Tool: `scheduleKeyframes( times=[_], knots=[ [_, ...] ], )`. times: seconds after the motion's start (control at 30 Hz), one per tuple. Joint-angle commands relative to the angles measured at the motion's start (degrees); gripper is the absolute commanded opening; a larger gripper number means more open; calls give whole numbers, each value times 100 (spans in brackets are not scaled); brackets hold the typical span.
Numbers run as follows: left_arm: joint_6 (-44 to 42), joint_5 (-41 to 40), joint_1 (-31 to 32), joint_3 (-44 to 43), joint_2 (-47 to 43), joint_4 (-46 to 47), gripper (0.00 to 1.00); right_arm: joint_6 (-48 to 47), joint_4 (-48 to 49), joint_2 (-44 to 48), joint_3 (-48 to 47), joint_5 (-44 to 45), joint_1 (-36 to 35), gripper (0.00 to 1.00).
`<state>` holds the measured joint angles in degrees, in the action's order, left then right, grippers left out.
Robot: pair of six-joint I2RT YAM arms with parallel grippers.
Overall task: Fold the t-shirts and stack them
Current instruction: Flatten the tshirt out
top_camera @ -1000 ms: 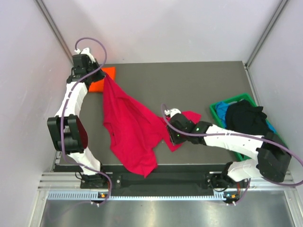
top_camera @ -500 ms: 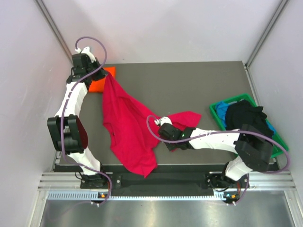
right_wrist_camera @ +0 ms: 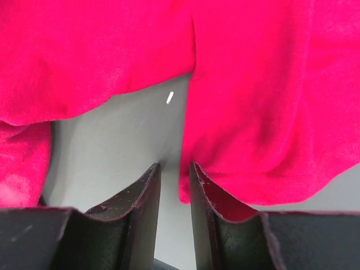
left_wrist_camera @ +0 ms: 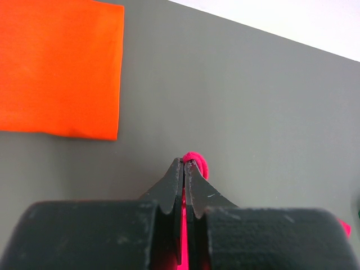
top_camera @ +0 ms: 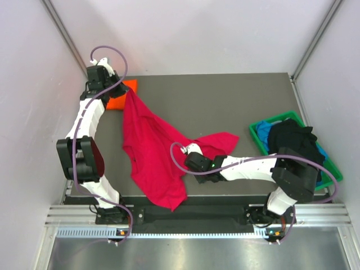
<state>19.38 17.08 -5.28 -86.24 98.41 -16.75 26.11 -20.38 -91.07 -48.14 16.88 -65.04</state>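
Observation:
The crimson-red t-shirt point(top_camera: 152, 149) hangs from the back left and drapes down to the table's front edge. My left gripper point(top_camera: 125, 90) is shut on a pinch of this red cloth point(left_wrist_camera: 197, 163), raised next to the folded orange t-shirt point(top_camera: 115, 103), which lies flat point(left_wrist_camera: 59, 67). My right gripper point(top_camera: 190, 164) sits low at the shirt's right side. Its jaws point(right_wrist_camera: 174, 166) stand a little apart just above the table. A corner of the red hem point(right_wrist_camera: 188, 188) lies between them, against the right finger point(right_wrist_camera: 211, 197), not pinched.
A green bin point(top_camera: 256, 130) at the right edge holds a black shirt point(top_camera: 292, 140) and some blue cloth point(top_camera: 263, 130). Grey tabletop point(top_camera: 225, 101) lies between the red shirt and the bin. White walls close in the left, back and right.
My right arm has lowered toward the table at the right side of the red shirt. The left gripper has kept its hold in the same place.

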Motion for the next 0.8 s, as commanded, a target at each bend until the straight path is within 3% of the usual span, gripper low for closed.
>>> scheduleKeyframes(
  times=[0.0,0.77],
  knots=[
    [-13,23,-52,-51,-103,322,0,202,-247,-236,-29,455,-158,27],
    [-4,129,-43,178,-138,392,0,351,-713,10,-82,597,-343,25]
  ],
)
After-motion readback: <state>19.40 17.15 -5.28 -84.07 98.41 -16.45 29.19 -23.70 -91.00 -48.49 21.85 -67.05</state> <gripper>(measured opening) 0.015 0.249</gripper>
